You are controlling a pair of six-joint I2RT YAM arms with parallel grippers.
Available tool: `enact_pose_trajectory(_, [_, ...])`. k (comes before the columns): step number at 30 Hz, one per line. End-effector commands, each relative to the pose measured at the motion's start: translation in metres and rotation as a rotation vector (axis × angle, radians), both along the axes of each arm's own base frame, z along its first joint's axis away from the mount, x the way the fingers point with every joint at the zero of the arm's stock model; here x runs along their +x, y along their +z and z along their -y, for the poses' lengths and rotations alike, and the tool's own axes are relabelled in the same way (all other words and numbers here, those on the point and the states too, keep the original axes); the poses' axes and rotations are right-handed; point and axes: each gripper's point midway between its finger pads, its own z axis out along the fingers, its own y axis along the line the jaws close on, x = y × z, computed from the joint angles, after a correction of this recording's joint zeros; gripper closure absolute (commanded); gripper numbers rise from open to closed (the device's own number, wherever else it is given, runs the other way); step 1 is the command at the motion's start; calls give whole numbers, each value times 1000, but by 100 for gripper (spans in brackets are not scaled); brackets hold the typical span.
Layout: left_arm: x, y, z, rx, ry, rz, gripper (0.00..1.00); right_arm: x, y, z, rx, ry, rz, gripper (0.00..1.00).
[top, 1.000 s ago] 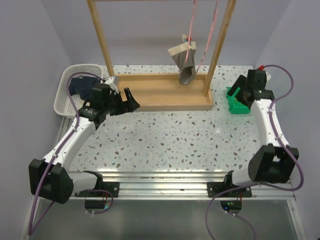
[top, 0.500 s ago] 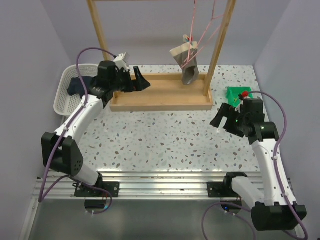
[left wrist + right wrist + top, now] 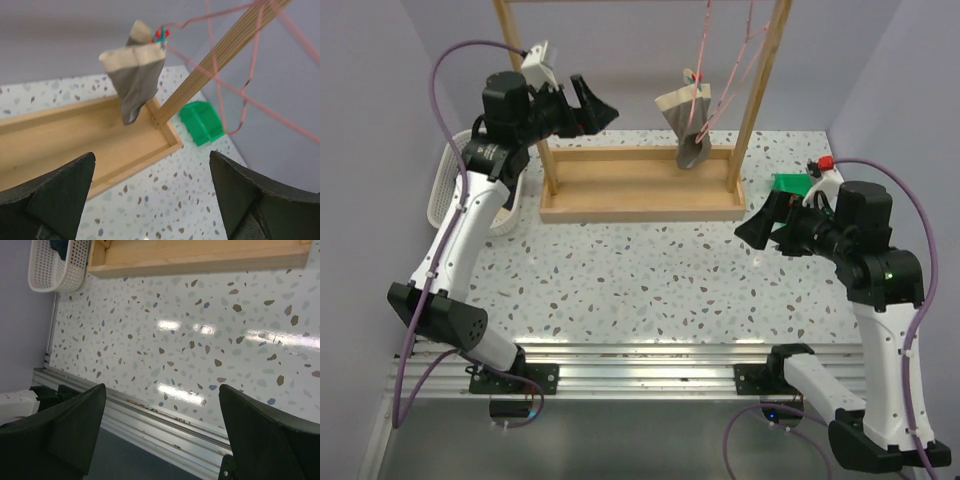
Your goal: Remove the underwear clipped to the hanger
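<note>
Both hands gape wide, holding nothing. The left gripper (image 3: pixel 592 105) hangs in the air facing the grey underwear (image 3: pixel 688 125), which dangles clipped to the pink hanger (image 3: pixel 706 50). The right gripper (image 3: pixel 758 226) hovers over the table (image 3: pixel 650 280).

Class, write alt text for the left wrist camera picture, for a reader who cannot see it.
Grey underwear with a beige waistband hangs clipped to pink cords beside a wooden post, above a shallow wooden tray. The two dark fingers of the left gripper stand wide apart in the bottom corners, holding nothing; a green plastic box sits on the speckled table.
</note>
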Motion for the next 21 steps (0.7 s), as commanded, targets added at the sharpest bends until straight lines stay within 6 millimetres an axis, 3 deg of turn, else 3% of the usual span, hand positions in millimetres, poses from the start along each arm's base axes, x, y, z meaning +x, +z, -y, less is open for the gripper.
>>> enact_pose_trajectory(1, [-16, 108, 2, -124, -12, 173, 0, -7, -25, -1, -37, 31, -106, 2])
enact_pose_trajectory(4, [-15, 143, 20, -233, -97, 170, 0, -10, -38, 0, -46, 26, -141, 2])
enact_pose_trajectory(5, [-19, 165, 22, -268, -127, 218, 0, -12, -43, 1, -54, 18, -157, 2])
enact_pose_trajectory(6, [-17, 160, 35, -292, -205, 199, 0, -15, -48, 1, -57, 24, -171, 2])
enact_pose_trajectory(7, [-22, 178, 42, -365, -261, 237, 0, -16, -51, 1, -59, 26, -177, 2])
enact_pose_trajectory(11, [-14, 172, 66, -438, -363, 207, 0, -22, -53, 3, -67, 16, -175, 2])
enact_pose_trajectory(15, [-1, 150, 88, -491, -454, 135, 0, -27, -51, 6, -80, 18, -168, 2])
enact_pose_trajectory(20, [-4, 146, 114, -574, -557, 65, 0, -31, -52, 7, -95, 24, -169, 2])
enact_pose_trajectory(21, [3, 136, 121, -579, -567, 34, 0, -32, -53, 8, -95, 22, -169, 2])
